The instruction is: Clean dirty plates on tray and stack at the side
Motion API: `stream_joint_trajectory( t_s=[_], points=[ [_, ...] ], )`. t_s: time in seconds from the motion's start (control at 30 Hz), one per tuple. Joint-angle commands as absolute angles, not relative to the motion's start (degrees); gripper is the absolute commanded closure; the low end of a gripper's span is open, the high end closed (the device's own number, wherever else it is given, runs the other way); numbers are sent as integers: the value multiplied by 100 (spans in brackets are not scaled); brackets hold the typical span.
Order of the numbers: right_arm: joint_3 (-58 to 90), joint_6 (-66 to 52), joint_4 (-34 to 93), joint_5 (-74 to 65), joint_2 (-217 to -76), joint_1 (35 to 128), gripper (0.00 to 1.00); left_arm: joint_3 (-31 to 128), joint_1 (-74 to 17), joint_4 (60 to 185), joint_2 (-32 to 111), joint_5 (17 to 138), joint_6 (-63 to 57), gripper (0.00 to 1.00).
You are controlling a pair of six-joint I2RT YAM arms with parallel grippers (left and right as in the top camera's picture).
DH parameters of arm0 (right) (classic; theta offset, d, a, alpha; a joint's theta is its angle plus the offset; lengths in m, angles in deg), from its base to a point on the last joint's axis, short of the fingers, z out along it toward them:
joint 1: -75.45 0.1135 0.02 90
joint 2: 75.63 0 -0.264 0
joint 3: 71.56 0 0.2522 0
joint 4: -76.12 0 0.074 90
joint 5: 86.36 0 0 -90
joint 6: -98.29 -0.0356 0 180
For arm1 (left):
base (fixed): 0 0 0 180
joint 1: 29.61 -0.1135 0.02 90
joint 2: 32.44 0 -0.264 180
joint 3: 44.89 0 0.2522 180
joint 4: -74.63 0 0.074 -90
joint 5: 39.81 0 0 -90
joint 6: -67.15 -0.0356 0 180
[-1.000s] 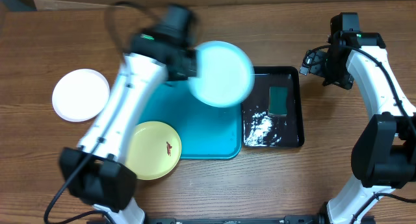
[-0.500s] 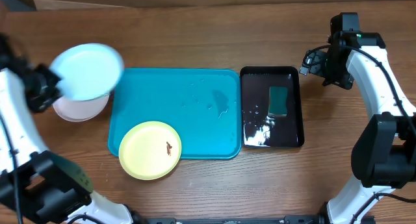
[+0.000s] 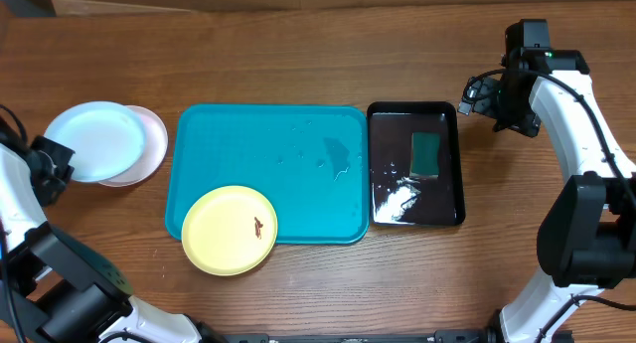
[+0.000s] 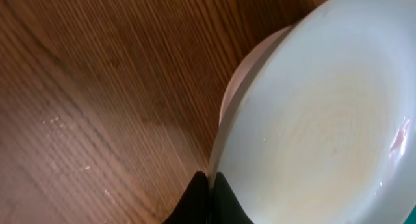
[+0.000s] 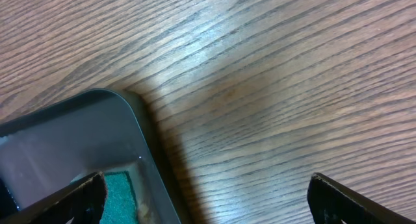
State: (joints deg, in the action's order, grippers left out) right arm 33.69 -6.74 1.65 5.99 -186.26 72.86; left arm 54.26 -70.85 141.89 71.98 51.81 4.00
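Note:
My left gripper [image 3: 58, 166] is shut on the rim of the light blue plate [image 3: 92, 140], which is held in the air above the white plate [image 3: 151, 144] on the table left of the tray. In the left wrist view its fingers [image 4: 201, 188] pinch that rim, with the light blue plate [image 4: 325, 120] over the white plate's edge [image 4: 250, 60]. The pale yellow plate [image 3: 230, 230] with a brown smudge sits on the front left of the teal tray [image 3: 288, 154], overhanging its front rim. My right gripper [image 3: 479, 96] is open and empty beside the basin's far right corner [image 5: 209, 201].
A black basin [image 3: 452, 174] with foamy water and a green sponge [image 3: 425, 153] stands right of the tray; its corner [image 5: 123, 120] and the sponge [image 5: 120, 195] show in the right wrist view. Water drops lie on the tray.
My left arm has swung the light blue plate from above the tray to the far left and lowered it partway towards the white plate. The right arm has not moved.

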Motion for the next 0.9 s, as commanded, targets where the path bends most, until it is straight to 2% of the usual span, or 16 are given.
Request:
stream_joint_trajectory(
  t_s=[0.0,0.1,0.13,0.2,0.27,0.43,0.5,0.53,0.57,0.83,0.87],
  points=[
    [3441,-713,184,612,-18504,7275,0,5128,-7030,13846,7106,5197,452,88],
    [3441,-715,184,612,-18504,7275,0,5113,-7015,13640,7106,5439,247,76],
    [3441,-715,184,612,-18504,7275,0,5113,-7006,13551,7106,5643,109,65],
    [3441,-713,182,612,-18504,7275,0,5113,-7002,13441,7106,6139,-123,24],
    [3441,-715,184,612,-18504,7275,0,5126,-7004,13465,7100,6615,-232,17],
    [3441,-713,184,612,-18504,7275,0,5144,-6986,13870,6975,7651,-234,19],
    [3441,-713,184,612,-18504,7275,0,5144,-6938,14250,6866,7660,-278,22],
    [3441,-715,184,612,-18504,7275,0,5144,-6908,14388,6824,7662,-374,29],
    [3441,-715,184,612,-18504,7275,0,5144,-6873,14521,6787,7640,-448,31],
    [3441,-715,184,612,-18504,7275,0,5137,-6433,15876,6676,7516,-1154,40],
    [3441,-715,184,612,-18504,7275,0,5122,-6335,16036,6639,7492,-1285,44]
  ],
)
